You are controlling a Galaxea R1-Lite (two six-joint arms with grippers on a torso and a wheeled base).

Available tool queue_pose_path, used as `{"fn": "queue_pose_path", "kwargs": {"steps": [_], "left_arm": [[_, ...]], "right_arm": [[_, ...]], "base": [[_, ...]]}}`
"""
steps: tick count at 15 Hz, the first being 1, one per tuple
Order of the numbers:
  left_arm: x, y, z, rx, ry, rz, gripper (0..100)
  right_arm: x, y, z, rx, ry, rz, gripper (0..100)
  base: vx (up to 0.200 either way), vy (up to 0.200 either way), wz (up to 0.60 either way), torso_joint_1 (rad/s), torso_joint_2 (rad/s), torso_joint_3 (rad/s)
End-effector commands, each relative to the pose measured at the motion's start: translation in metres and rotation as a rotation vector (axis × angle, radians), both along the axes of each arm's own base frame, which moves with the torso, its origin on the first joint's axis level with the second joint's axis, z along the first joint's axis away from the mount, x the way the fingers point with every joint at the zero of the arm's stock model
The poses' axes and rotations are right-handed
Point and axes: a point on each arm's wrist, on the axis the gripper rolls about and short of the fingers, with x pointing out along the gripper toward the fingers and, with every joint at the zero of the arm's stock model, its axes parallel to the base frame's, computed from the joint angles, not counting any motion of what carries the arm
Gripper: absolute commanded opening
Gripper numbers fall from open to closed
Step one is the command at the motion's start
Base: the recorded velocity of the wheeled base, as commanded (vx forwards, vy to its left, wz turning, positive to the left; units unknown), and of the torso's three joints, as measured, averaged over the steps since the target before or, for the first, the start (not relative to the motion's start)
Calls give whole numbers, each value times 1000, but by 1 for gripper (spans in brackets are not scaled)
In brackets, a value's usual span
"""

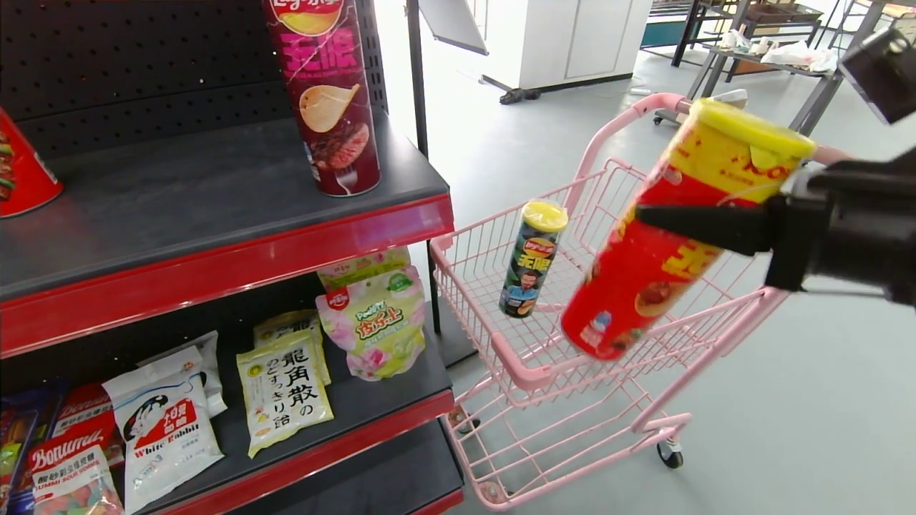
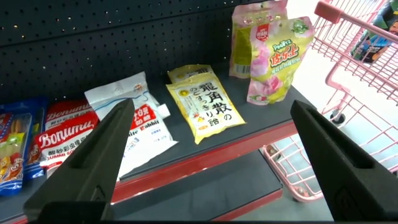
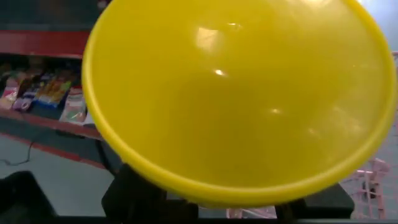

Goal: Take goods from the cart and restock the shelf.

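Right now the right gripper [image 1: 665, 229] is clamped across the red crisp tube [image 1: 644, 286], one black finger lying over its upper half. The tube hangs tilted in the air above the pink cart [image 1: 529, 372], yellow lid [image 3: 236, 93] up toward my wrist and base dipping down toward the basket. I judge this thing light and stiff enough, but it's a thin card tube with a glossy skin, so squeeze too hard and the wall dents, too soft and it slides. The crisps inside won't like a knock either. I'd keep the hold on the cylinder wall, never on the snap lid, which could pop off. My left gripper [image 2: 211, 109] hangs spread wide with nothing in it, facing the lower shelf [image 1: 343, 408], where a yellow sachet [image 2: 205, 102], a pink-and-green pouch [image 2: 270, 56] and a white bag [image 2: 134, 118] lie. Another, smaller can [image 1: 533, 261] stands leaning inside the cart, waiting its turn. On the top shelf [image 1: 179, 207] a tall maroon tube [image 1: 333, 100] stands upright near the front corner, and a red container [image 1: 21, 172] shows at the far left edge, with bare board between them, which looks to me the natural landing spot. What stands in the way is the cart's rim and handle, the shelf's red front lip and that maroon tube, which I reckon is easy to topple.
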Motion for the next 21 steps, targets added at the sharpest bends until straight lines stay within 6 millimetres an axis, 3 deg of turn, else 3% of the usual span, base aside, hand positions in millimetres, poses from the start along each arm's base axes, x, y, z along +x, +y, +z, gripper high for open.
{"fn": "queue_pose_path", "kwargs": {"steps": [1, 5, 9, 18, 21], "left_arm": [[0, 0, 0, -1, 2, 1, 100], [0, 0, 0, 1, 2, 1, 100], [0, 0, 0, 1, 2, 1, 100], [0, 0, 0, 1, 1, 1, 100], [0, 0, 0, 1, 2, 1, 100]], "right_arm": [[-53, -4, -22, -47, 48, 146, 0], [-48, 5, -47, -194, 44, 139, 0], [-26, 7, -40, -190, 33, 66, 0], [-30, 3, -39, -192, 23, 47, 0], [-30, 3, -36, -192, 10, 48, 0]], "base": [[0, 0, 0, 0, 0, 0], [0, 0, 0, 0, 0, 0], [0, 0, 0, 0, 0, 0], [0, 0, 0, 0, 0, 0], [0, 0, 0, 80, -318, -233]]}}
